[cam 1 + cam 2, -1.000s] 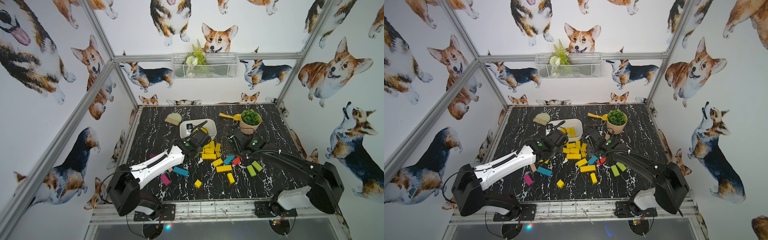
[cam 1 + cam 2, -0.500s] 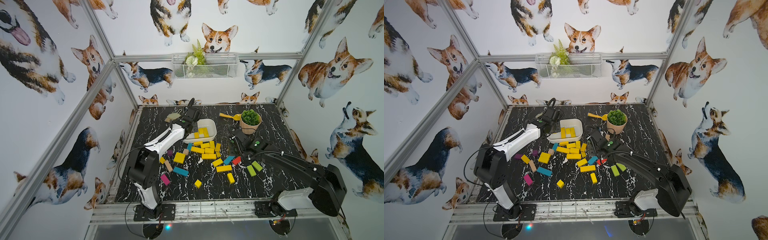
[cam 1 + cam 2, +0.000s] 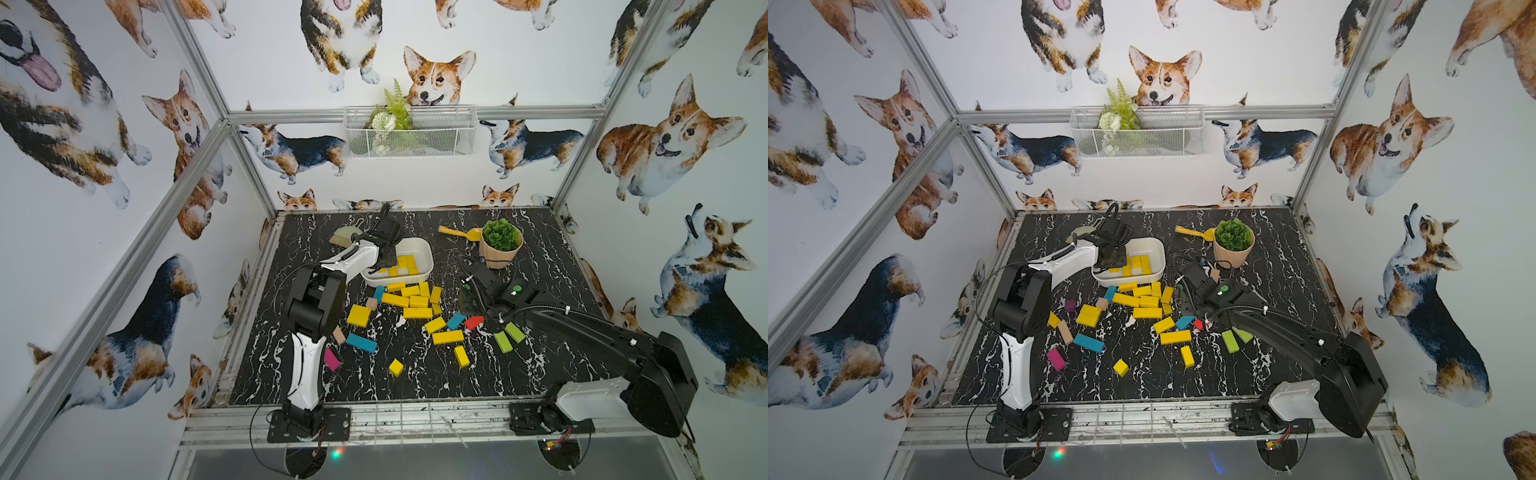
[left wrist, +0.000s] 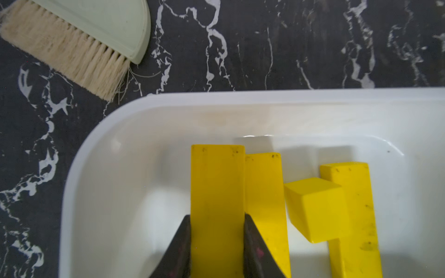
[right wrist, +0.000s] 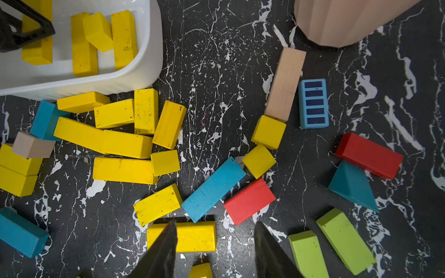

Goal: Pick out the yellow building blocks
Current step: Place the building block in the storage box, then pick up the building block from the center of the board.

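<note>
My left gripper [image 4: 216, 219] is shut on a yellow bar [image 4: 216, 183], its end low inside the white tub [image 4: 216, 98]. Beside it in the tub lie two more yellow bars [image 4: 265, 192] and a yellow cube [image 4: 315, 207]. In both top views the left gripper [image 3: 384, 259] [image 3: 1111, 257] hangs over the tub's left end. Several yellow building blocks [image 3: 409, 299] [image 5: 125, 144] lie scattered in front of the tub. My right gripper [image 5: 216, 222] stands open above the table. One of its fingers covers part of a yellow bar [image 5: 192, 237].
A brush [image 4: 72, 41] lies behind the tub. A plant pot [image 3: 500, 245] and a yellow scoop [image 3: 457, 232] stand at the back right. Blue [image 5: 214, 187], red [image 5: 248, 199], lime-green [image 5: 344, 240] and plain wooden [image 5: 285, 84] blocks lie among the yellow ones.
My left gripper has gone from the front of the tub to its left end with the yellow bar, and the arm has folded upright. The right arm has barely moved.
</note>
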Controlling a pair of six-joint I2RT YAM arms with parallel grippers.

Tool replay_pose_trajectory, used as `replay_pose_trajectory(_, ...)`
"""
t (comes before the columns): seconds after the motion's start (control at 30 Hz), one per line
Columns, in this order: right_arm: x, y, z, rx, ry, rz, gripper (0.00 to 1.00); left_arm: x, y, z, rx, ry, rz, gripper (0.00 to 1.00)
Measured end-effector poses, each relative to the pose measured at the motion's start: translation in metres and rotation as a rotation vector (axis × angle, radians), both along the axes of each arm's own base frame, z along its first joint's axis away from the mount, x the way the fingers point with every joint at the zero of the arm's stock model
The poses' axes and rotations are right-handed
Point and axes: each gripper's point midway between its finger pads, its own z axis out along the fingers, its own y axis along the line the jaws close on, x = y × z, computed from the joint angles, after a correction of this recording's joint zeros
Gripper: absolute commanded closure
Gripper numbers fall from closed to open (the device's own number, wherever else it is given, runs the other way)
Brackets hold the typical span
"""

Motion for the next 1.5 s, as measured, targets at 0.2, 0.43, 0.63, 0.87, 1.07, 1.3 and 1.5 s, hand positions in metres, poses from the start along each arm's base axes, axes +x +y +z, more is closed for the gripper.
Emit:
replay_pose_trajectory(0.2,0.000,0.002,0.000,0.011,0.007,-0.003,0.47,0.000,-0.001,-0.019,0.011,0.035,-0.005,0.61)
replay_pose_trajectory(0.43,0.001,0.007,0.001,0.023,0.014,0.005,0.45,0.000,0.000,-0.011,0.010,0.021,-0.011,0.47)
replay_pose_trajectory(0.63,-0.011,0.027,0.003,0.010,0.017,0.122,0.42,-0.004,0.001,0.055,-0.037,-0.099,-0.019,0.46)
replay_pose_trajectory(0.87,-0.057,0.091,0.003,-0.010,0.023,0.426,0.34,-0.044,0.015,0.127,-0.127,-0.237,-0.016,0.46)
replay_pose_trajectory(1.07,-0.103,0.135,-0.017,-0.047,0.067,0.636,0.27,-0.080,0.066,0.152,-0.198,-0.310,0.113,0.51)
replay_pose_trajectory(1.3,-0.131,0.180,-0.058,-0.095,0.151,0.788,0.26,-0.120,0.140,0.144,-0.296,-0.336,0.372,0.52)
replay_pose_trajectory(1.5,-0.144,0.204,-0.083,-0.118,0.208,0.872,0.29,-0.143,0.154,0.152,-0.343,-0.374,0.437,0.51)
